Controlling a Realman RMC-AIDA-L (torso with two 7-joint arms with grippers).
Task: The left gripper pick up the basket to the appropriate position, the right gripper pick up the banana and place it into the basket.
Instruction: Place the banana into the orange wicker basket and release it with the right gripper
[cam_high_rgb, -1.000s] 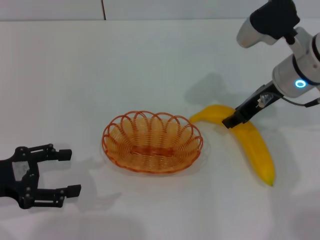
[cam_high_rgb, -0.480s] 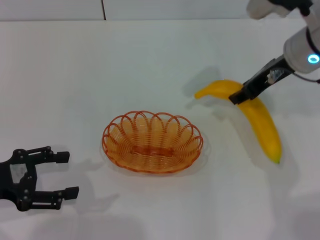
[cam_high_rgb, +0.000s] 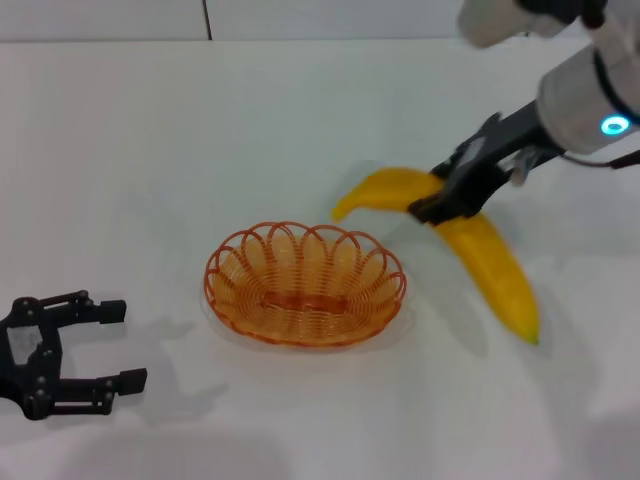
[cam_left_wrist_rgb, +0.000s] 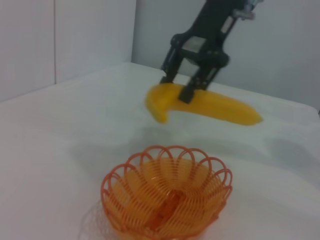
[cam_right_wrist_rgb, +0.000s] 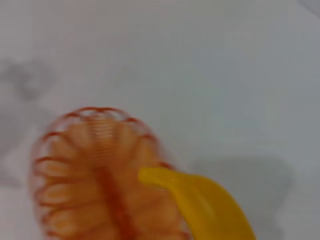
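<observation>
Head view shows our right gripper (cam_high_rgb: 432, 205) fingers grasping the banana (cam_high_rgb: 478, 262) near the basket (cam_high_rgb: 305, 284); next we lower it inside; left gripper (cam_high_rgb: 112, 345) fingers released

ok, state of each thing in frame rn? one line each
banana: held in the air, clear of the table, not yet in the basket
right gripper: shut on the banana, to the right of the basket
basket: upright on the table, empty, not held
left gripper: open, holding nothing, low at the table's near left, apart from the basket
table: white, bears the basket
</observation>
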